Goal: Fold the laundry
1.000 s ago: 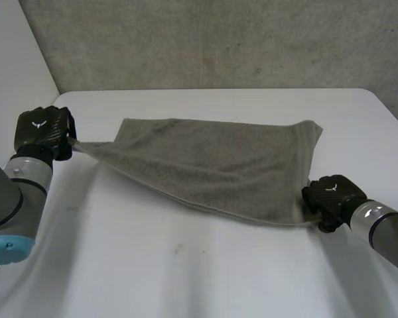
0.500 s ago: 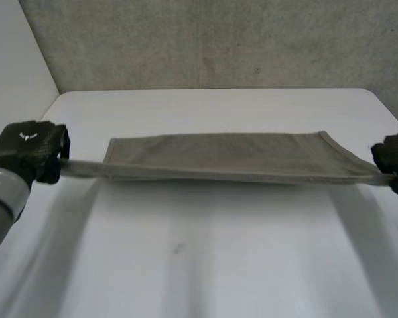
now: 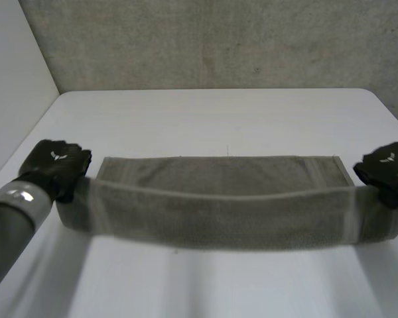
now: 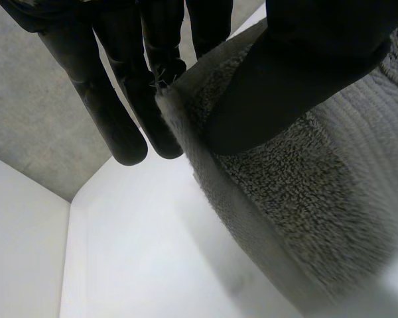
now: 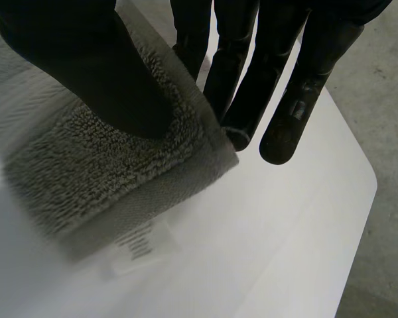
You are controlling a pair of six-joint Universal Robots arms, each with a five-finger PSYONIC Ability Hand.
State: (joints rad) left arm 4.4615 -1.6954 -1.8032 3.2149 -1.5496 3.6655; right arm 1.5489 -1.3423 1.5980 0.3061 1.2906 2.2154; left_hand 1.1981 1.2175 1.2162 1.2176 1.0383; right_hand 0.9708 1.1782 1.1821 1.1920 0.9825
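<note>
Towel (image 3: 219, 199): grey, strung out as a long band between my two hands. Its long axis runs side to side across the bench (image 3: 219, 119), square to me. The far long edge lies flat on the bench. The near edge is the one I hold, lifted, with cloth sagging under it. It's blurry there, so I think the sag hangs just clear of the bench, but I'm not sure.

My left hand (image 3: 56, 169) is at the towel's left end and my right hand (image 3: 385, 169) at its right end. They're about level, neither nearer the middle. In the left wrist view the thumb (image 4: 305, 73) presses down on the pile and the fingers (image 4: 113, 112) lie straight behind the hem, with the corner clamped between them. The right wrist view shows the same grip: thumb on top of the corner, fingers (image 5: 285, 99) straight beneath the edge, clamped on the cloth. A white label (image 5: 142, 248) hangs off the hem just under that corner.

What the next move turns on: the free far edge lies straight ahead of both sets of fingers, away from me, parallel to the held edge. So I judge the fold goes forward, both hands together at equal pace, with the held edge laid onto the far edge. If one hand leads, the band skews and the corners miss. Tension looks even, and the fold is not yet laid down.
</note>
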